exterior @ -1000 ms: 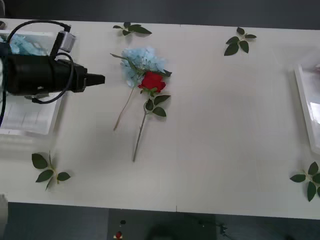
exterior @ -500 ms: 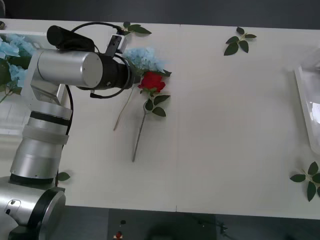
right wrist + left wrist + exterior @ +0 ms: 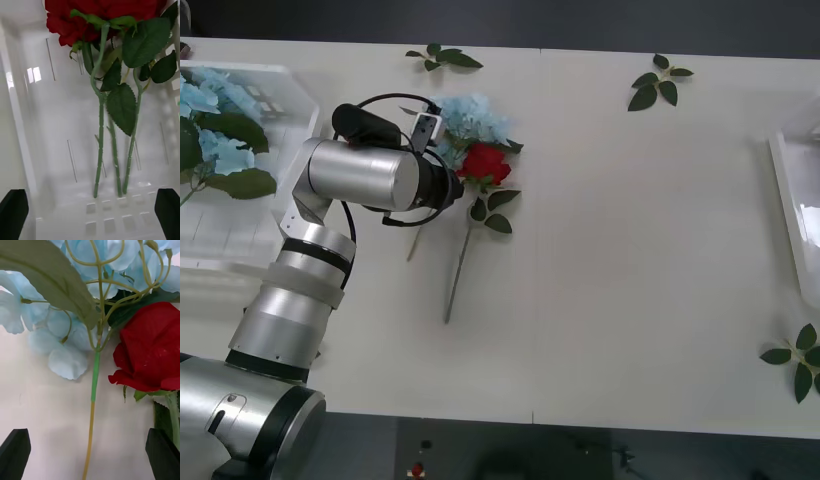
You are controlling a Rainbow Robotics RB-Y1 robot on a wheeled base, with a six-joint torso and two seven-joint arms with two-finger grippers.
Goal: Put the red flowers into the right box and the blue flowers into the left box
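Left wrist view: left gripper (image 3: 90, 453) spread wide over the table (image 3: 630, 250), fluffy pale-blue flower (image 3: 67, 333) just ahead, its thin stem between the fingers, velvety red rose (image 3: 150, 348) touching it. Right gripper (image 3: 90, 213) gapes over three roses (image 3: 101, 22) in the right box (image 3: 56, 131).

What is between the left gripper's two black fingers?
In the left wrist view, the blue flower's stem runs between the open left gripper's fingers, over bare table. The red rose is beside it.
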